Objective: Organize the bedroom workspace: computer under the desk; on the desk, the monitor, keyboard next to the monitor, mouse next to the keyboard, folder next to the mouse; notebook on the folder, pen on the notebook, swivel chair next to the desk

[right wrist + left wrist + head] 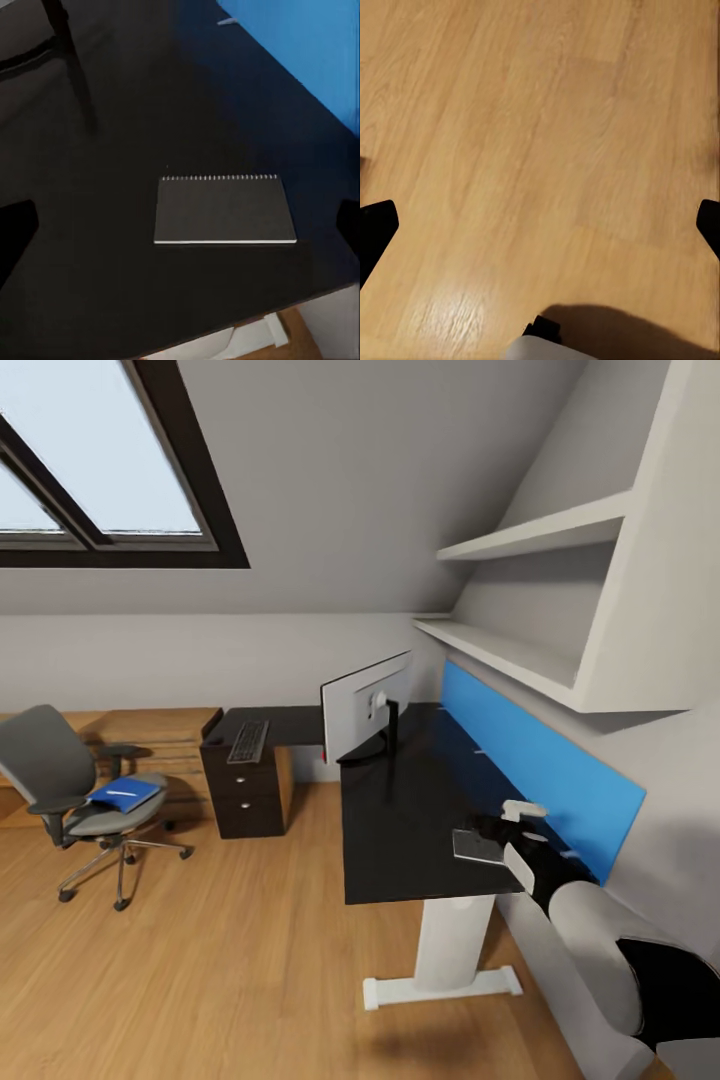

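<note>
The black desk [400, 830] carries the monitor [365, 712], white back towards me, and the keyboard [248, 741] on its left wing. A small black notebook [478, 847] [223, 210] lies near the desk's front right edge. My right gripper [497, 828] [185, 221] hovers open well above it, the fingers still some way off. At the left stands the swivel chair [70, 790], with the blue folder [125, 794] on its seat and a thin white pen [120, 792] on top. My left gripper [540, 217] hangs open over bare floor. The mouse and computer are out of view.
A blue wall panel [540, 755] runs behind the desk, with white shelves [540, 535] above. The black drawer unit [245, 790] sits under the keyboard, beside a wooden chest [160, 735]. A white desk leg [450, 950] stands near my right arm. Wood floor [220, 960] spreads between chair and desk.
</note>
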Robot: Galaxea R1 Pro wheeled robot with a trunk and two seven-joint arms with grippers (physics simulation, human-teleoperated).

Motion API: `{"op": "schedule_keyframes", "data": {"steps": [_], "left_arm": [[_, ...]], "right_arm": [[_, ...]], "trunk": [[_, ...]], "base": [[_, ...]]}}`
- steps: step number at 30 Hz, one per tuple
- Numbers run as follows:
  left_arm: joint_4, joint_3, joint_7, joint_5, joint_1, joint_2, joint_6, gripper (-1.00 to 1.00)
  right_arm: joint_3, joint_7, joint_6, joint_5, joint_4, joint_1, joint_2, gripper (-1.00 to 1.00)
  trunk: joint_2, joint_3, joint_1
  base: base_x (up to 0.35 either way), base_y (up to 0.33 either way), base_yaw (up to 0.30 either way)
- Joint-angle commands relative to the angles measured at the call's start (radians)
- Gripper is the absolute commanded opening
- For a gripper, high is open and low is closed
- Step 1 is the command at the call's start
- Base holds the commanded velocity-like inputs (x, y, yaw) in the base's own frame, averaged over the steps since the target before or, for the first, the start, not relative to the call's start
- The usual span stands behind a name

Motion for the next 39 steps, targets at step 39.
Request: {"op": "schedule_keyframes", "data": {"steps": [39], "left_arm": [[-0.432, 0.008, -0.007, 0.157, -0.001, 0.178, 0.104, 1.00]], "right_arm": [[-0.020, 0.182, 0.141, 0.207, 0.079, 0.000, -0.053, 1.00]], "trunk": [[-0.002, -0.002, 0.001]], "base": [[0.299, -0.098, 0.000]]}}
